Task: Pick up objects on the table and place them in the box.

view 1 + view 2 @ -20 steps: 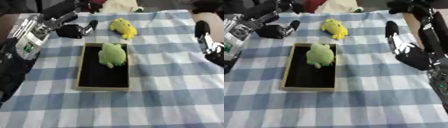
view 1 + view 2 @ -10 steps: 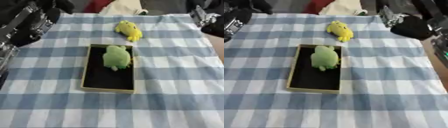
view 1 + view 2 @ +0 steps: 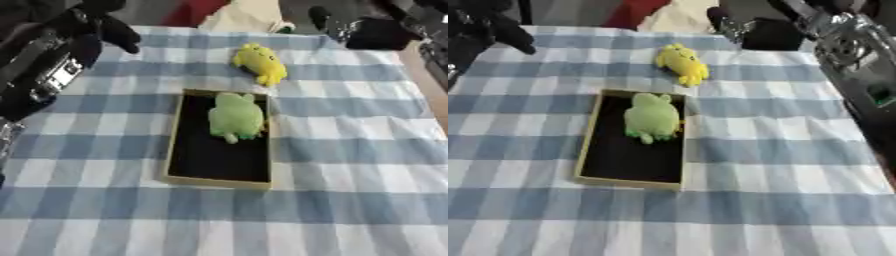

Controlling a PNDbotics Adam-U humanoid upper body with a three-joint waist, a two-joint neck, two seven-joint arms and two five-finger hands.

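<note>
Two soft toys show on the tabletop (image 3: pixel 367 150), which is covered with a blue and white checked cloth. The green toy (image 3: pixel 234 117) lies inside the box (image 3: pixel 188 145), in the far half of it, close against the box's right wall. The box is a shallow tan tray with a black floor; it sits near the middle of the tabletop with its long sides running from the near edge toward the far edge, and its near half holds nothing but the black floor. The yellow toy (image 3: pixel 260 63) lies on the cloth just beyond the far right corner of the box, apart from it, between the box and the far edge of the tabletop.

The left hand (image 3: pixel 103 31) hangs over the far left corner of the tabletop, well apart from both toys, with dark fingers drooping; it holds nothing, though how far the fingers are curled I cannot tell. The right hand (image 3: pixel 741 29) sits at the far edge toward the right corner, near the yellow toy but not touching it; whether its fingers are spread or curled cannot be told either.

Beyond the far edge lie a red shape (image 3: pixel 188 11) and a pale cloth (image 3: pixel 245 17).
</note>
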